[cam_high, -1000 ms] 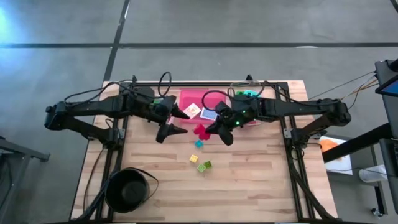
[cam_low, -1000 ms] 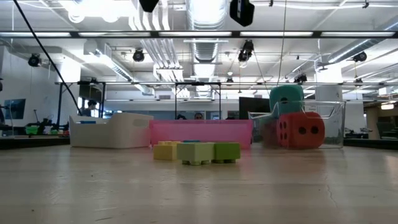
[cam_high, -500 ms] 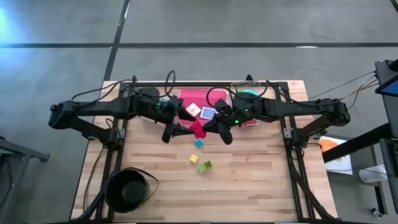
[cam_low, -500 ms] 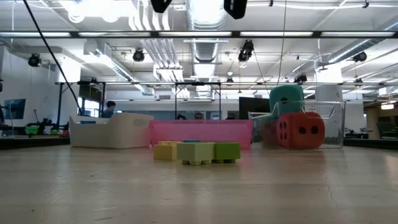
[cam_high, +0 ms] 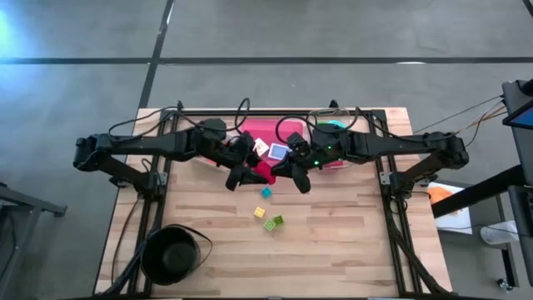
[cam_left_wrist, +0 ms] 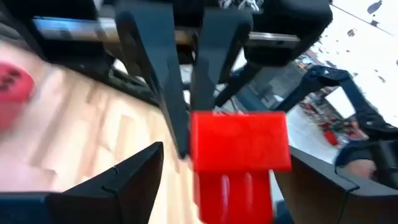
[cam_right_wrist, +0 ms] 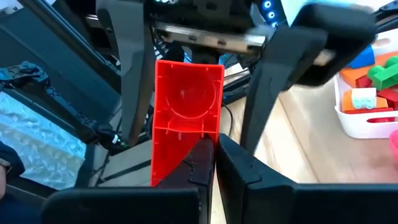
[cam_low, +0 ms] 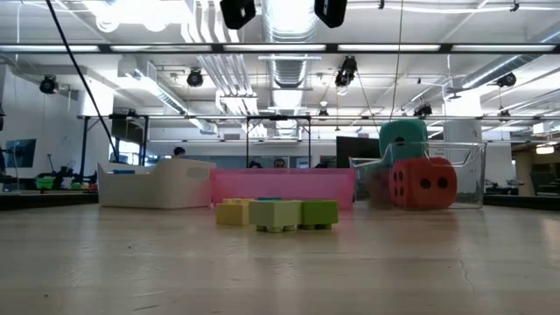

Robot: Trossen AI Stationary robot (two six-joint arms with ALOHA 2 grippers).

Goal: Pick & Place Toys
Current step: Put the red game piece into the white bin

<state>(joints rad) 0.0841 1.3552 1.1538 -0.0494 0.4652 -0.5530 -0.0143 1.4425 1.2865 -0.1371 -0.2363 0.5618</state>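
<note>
The left arm is reaching in beside the pink tray (cam_high: pixel 293 133), its left gripper (cam_high: pixel 241 169) spread apart around the red block (cam_left_wrist: pixel 239 155). The right gripper (cam_right_wrist: pixel 214 152) is pinching that same block, just beside the tray.

pale wooden table (cam_high: pixel 333 225), glossy red plastic block (cam_right_wrist: pixel 186 118), matt black bowl (cam_high: pixel 169 252)

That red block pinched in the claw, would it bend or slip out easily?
Probably stiff: the red block keeps crisp moulded edges in the right claw. It looks hollow, so likely light. Its glossy faces and the narrow edge pinch suggest it could slip or twist.
</note>
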